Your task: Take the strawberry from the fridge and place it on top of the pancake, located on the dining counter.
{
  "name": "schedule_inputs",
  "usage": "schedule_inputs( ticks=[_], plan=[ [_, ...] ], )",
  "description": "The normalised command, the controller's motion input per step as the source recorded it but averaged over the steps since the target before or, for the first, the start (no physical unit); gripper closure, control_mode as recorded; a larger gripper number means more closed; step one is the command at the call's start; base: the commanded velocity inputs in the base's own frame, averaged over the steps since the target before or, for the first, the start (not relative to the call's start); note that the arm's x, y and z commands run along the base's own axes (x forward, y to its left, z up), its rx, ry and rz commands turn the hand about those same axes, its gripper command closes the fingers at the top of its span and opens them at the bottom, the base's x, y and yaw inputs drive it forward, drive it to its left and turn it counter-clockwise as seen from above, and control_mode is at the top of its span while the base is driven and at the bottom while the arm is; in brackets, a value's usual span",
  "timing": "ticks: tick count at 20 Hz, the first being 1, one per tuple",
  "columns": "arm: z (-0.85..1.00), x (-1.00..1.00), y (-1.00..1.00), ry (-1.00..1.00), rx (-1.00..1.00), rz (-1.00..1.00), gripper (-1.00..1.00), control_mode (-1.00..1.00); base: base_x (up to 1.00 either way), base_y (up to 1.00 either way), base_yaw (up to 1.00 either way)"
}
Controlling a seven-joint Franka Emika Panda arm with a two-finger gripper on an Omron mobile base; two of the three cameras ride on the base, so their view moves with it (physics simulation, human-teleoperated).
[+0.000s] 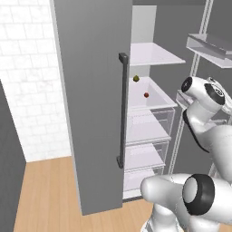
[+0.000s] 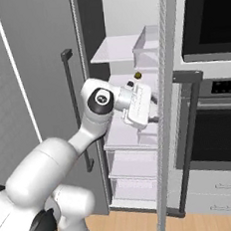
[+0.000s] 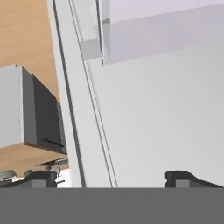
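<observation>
Wood-plank flooring [image 1: 45, 195] runs beneath a white tiled wall [image 1: 27, 90] at the left of the left base view. Nearest the cameras, the white arm [image 2: 56, 158] rises and reaches forward into the fridge [image 1: 90, 104], whose left door stands shut with its dark bar handle [image 1: 122, 111] facing out, while the right door [image 2: 162, 108] is swung open and seen edge-on in the right base view. Gripper [image 3: 111, 180]: in the hand view its two dark fingertips [image 3: 41, 178] stand wide apart with nothing between them, looking onto a pale door panel and the underside of a white door bin [image 3: 162, 35]. Right base view adds a dark built-in oven [image 2: 216, 78] just beyond the open door. Interior, lower section: clear drawers [image 1: 147, 131], contents not discernible. Interior, middle shelf [image 1: 154, 97]: a small red strawberry [image 1: 146, 94], sitting apart from the hand, with a small olive-coloured item [image 1: 136, 78] farther back; the right base view shows the olive item [image 2: 138, 75] above the wrist. Interior, upper shelf [image 1: 154, 54]: nothing discernible on it. Door bins [image 1: 210, 47] hang at upper right of the left base view.
</observation>
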Motion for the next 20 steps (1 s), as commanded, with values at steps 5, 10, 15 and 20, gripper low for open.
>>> schedule_inputs(
  ticks=[5,10,15,20],
  plan=[
    [0.00,0.00,0.47,-0.02,-0.02,0.04,-1.00,-1.00,0.00,0.00,0.00],
    [0.00,0.02,1.00,-0.22,0.09,-0.05,-1.00,-1.00,0.00,0.00,0.00],
    [0.00,0.01,1.00,-0.46,0.34,-0.22,-1.00,-1.00,0.00,0.00,0.00],
    [0.00,0.00,0.95,-0.55,0.35,-0.42,-1.00,-1.00,0.00,0.00,0.00]
  ],
)
